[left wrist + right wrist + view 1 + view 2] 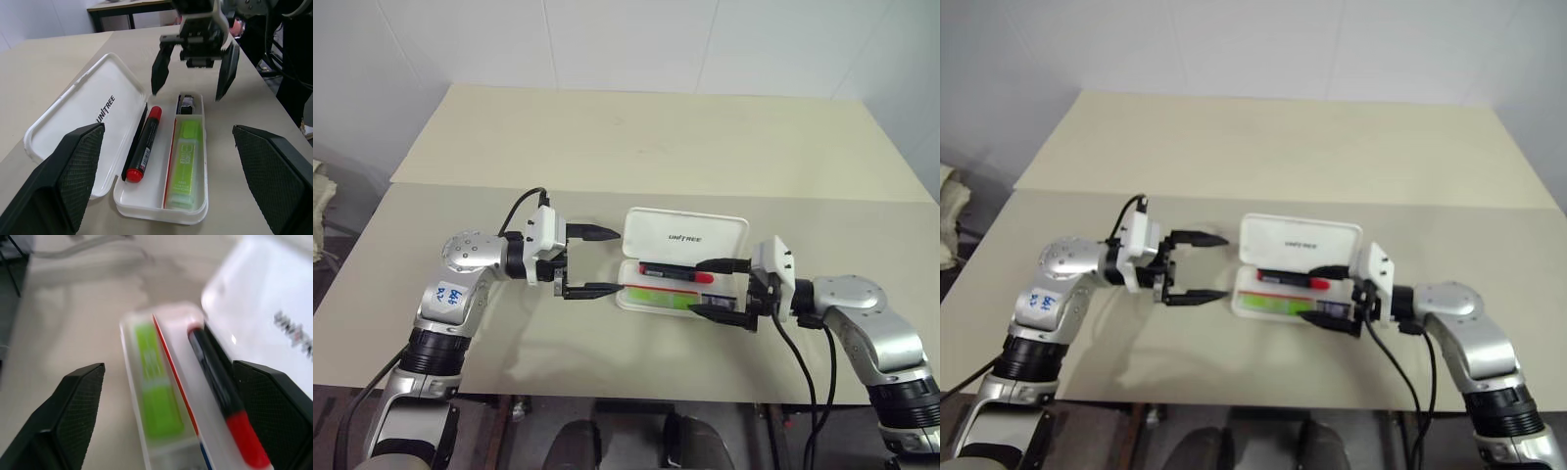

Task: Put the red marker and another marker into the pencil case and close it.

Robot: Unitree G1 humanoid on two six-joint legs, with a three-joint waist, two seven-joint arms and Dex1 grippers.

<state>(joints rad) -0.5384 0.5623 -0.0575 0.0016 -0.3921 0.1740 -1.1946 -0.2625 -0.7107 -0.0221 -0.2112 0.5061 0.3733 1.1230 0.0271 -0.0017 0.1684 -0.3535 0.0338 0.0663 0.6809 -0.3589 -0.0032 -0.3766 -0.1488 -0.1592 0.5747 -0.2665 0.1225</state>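
Hiding pencil case (pixel 683 237) end: right gripper (pixel 717 288), fingers apart.

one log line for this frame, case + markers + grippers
pencil case: open, lid back | red marker: inside | green marker: inside | left gripper: open, empty | right gripper: open, empty, over case | next: close lid

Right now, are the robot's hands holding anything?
Left gripper: open, holding nothing.
Right gripper: open, holding nothing, above the pencil case.
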